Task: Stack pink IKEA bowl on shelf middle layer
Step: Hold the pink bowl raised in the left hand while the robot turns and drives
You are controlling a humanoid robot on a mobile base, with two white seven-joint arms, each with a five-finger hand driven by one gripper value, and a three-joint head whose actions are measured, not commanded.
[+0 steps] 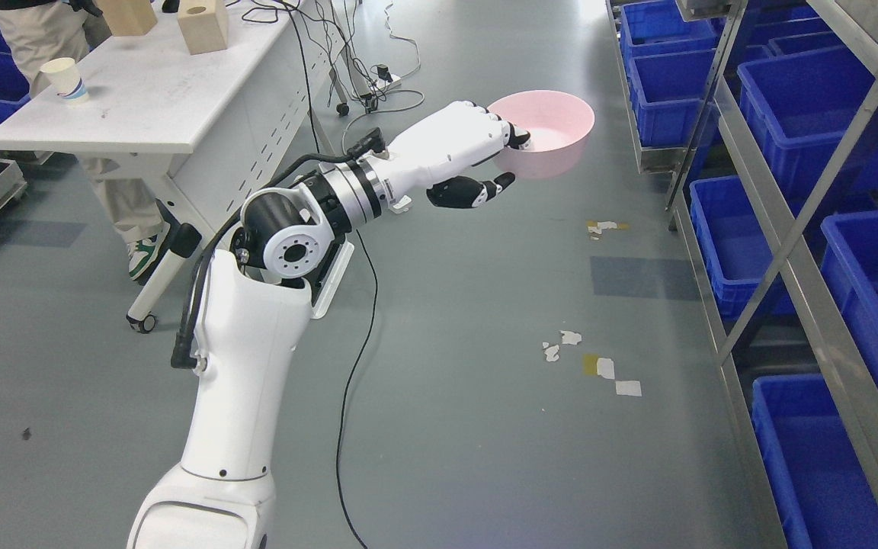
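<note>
Left arm (248, 381) enters bottom left, extended toward shelf (797, 252). Left robot hand (477, 152) clamped on near rim of pink bowl (549, 133): fingers over rim into bowl, thumb (477, 191) below and apart from bowl wall. Bowl upright in air above floor, left of shelf, short of it; carry posture likely keeps opening level for stacking. Right arm unseen. Counter (165, 91) far left of shelf, bearing paper cup (65, 80).

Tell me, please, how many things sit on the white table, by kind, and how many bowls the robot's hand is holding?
Paper cup: 1
Wooden blocks: 2
Pink bowl in left hand: 1
Total: 4
</note>
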